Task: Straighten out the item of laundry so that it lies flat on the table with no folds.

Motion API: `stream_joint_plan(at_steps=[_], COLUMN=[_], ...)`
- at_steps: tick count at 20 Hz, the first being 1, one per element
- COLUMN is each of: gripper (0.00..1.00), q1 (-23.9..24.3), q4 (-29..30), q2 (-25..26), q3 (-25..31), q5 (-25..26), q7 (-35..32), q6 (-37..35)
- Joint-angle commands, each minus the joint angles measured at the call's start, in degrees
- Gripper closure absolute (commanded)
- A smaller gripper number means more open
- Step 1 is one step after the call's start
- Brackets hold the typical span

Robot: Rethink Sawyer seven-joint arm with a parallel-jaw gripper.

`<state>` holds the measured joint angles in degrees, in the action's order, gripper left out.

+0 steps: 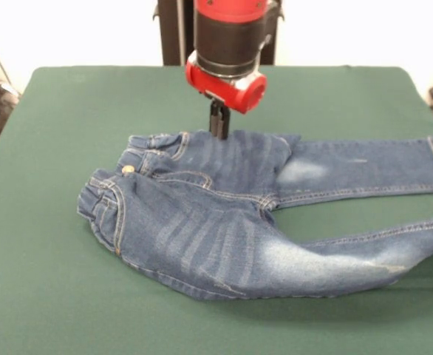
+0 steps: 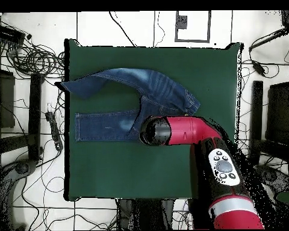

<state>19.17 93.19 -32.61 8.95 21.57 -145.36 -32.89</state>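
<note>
I see the gripper (image 1: pixel 219 127) at the jeans' (image 1: pixel 224 222) far seat edge mid-counter (image 1: pixel 46 281), can't tell its fingers' state, and fear dragging will bunch the still-humped near hip.

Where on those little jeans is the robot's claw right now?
In the front view the gripper comes down at the far edge of the jeans, just behind the seat, near the waistband.

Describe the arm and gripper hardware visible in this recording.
A thick red arm with black bands and a silver ring near its base. A grey oval button panel sits on the upper link. At the wrist, a red cylindrical housing carries a small, narrow black gripper.
</note>
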Motion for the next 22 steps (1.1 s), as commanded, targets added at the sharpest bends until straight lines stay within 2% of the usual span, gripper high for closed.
stream_joint_plan(at_steps=[1, 12, 20, 22], gripper=[1.00, 1.00, 1.00, 1.00], q1=[3.3, 5.7, 4.8, 3.5], q4=[-1.8, -8.9, -9.6, -7.5], q2=[6.2, 9.2, 8.6, 7.5], q3=[9.0, 12.4, 12.9, 11.4], q5=[2.2, 2.9, 2.6, 3.1], q7=[15.2, 19.2, 15.7, 11.3], q6=[-4.5, -11.3, -12.0, -8.0])
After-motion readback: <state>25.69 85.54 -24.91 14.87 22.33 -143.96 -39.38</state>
